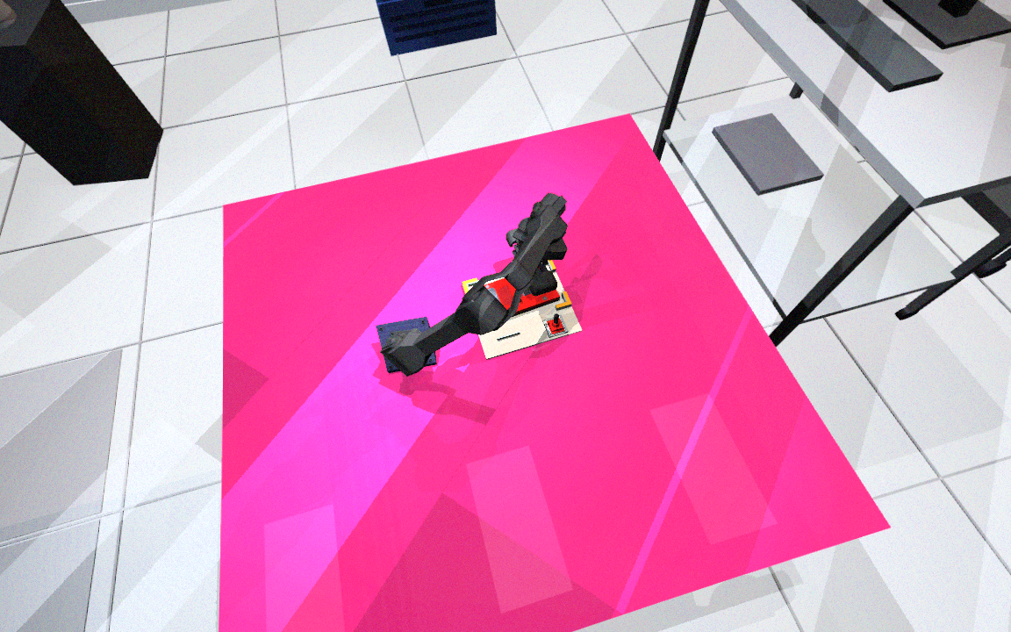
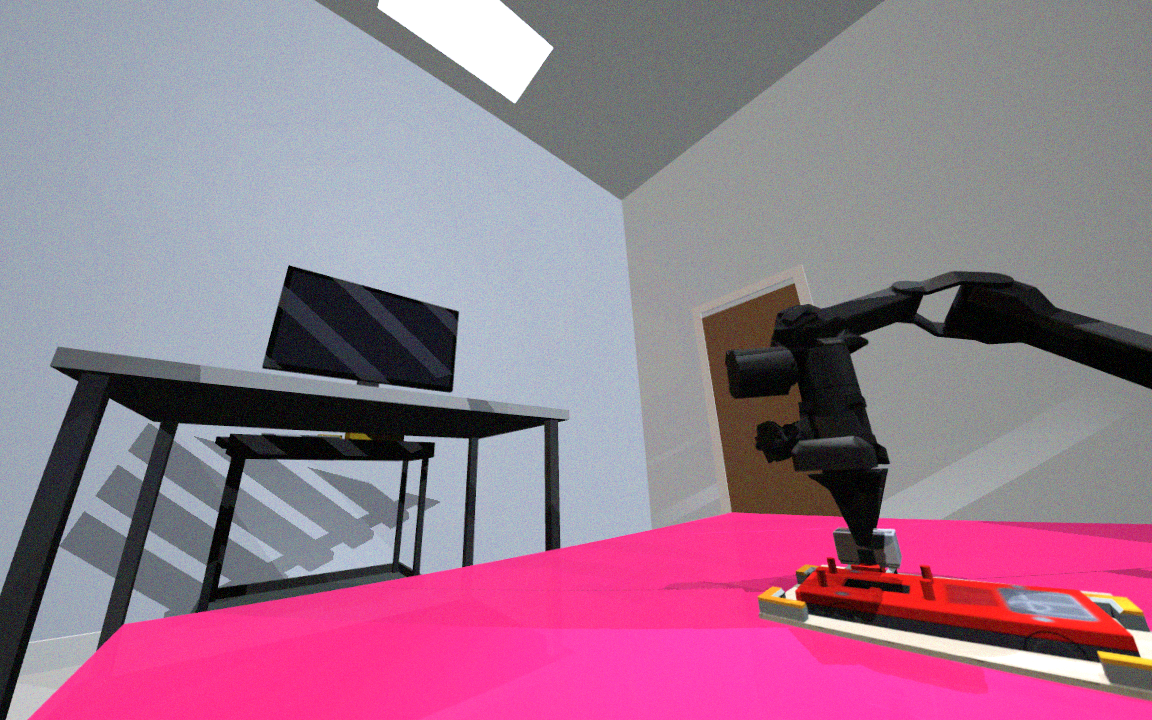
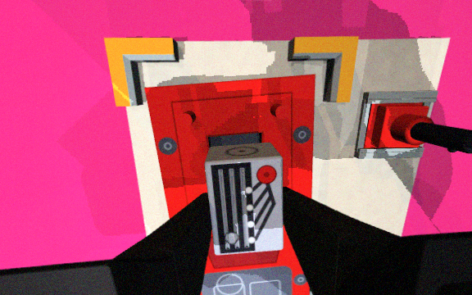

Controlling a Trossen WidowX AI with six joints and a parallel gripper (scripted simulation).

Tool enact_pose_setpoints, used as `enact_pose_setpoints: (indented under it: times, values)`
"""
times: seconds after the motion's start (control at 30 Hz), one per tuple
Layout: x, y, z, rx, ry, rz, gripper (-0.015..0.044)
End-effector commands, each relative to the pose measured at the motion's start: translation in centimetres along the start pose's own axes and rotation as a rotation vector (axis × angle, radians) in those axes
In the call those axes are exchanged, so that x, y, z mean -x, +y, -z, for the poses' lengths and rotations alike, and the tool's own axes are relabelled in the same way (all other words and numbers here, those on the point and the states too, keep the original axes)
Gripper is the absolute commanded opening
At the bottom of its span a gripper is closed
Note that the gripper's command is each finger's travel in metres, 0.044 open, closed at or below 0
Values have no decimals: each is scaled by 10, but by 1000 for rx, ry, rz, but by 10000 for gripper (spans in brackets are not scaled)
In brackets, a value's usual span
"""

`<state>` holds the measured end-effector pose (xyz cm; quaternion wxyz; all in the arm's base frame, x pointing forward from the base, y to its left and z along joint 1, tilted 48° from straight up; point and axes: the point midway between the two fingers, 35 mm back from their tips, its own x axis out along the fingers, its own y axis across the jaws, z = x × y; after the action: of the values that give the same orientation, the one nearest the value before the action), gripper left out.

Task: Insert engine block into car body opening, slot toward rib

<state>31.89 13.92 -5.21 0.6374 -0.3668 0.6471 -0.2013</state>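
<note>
Gripper [image 1: 542, 280] [image 2: 868, 544] [image 3: 244, 197]: partly open, clamped on the engine block [image 2: 849, 543] [image 3: 240, 209]; fingers against two opposite sides.
Engine block: raised, not seated; in the wrist view, overlapping the near part of the opening [image 2: 877, 586] [image 3: 236, 139]. Contact with the car body [image 1: 538, 301] [image 2: 974, 601] [image 3: 160, 123]: cannot tell.
Car body: on the cream board [image 1: 512, 338] [image 2: 907, 637] [image 3: 355, 184], between yellow corner pieces.
Board: inward from all edges of the pink mat [image 1: 415, 549] [image 2: 473, 653] [image 3: 47, 123], in the top view closer to the upper edge than to the lower right corner.
Black stick [image 1: 555, 318] [image 3: 447, 137]: beside the car body, on a red base.
</note>
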Motion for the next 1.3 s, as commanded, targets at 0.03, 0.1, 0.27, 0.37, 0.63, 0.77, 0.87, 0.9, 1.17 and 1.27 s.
enact_pose_setpoints:
  times: [0.03, 0.1, 0.27, 0.37, 0.63, 0.77, 0.87, 0.9, 1.17, 1.27]
  values:
    - [1, 1, 0, 12, -1, -7, 159]
    - [1, 1, 0, 12, -1, -7, 159]
    - [1, 1, 0, 12, -1, -7, 159]
    - [1, 1, 0, 12, -1, -7, 159]
    - [2, 2, 0, 17, -1, -7, 159]
    - [2, 2, 0, 17, -1, -7, 159]
    - [2, 2, 0, 17, -1, -7, 159]
    - [2, 2, 0, 17, -1, -7, 159]
    - [0, 3, 0, -2, -1, -7, 159]
    - [0, 3, 0, 0, -1, -7, 159]
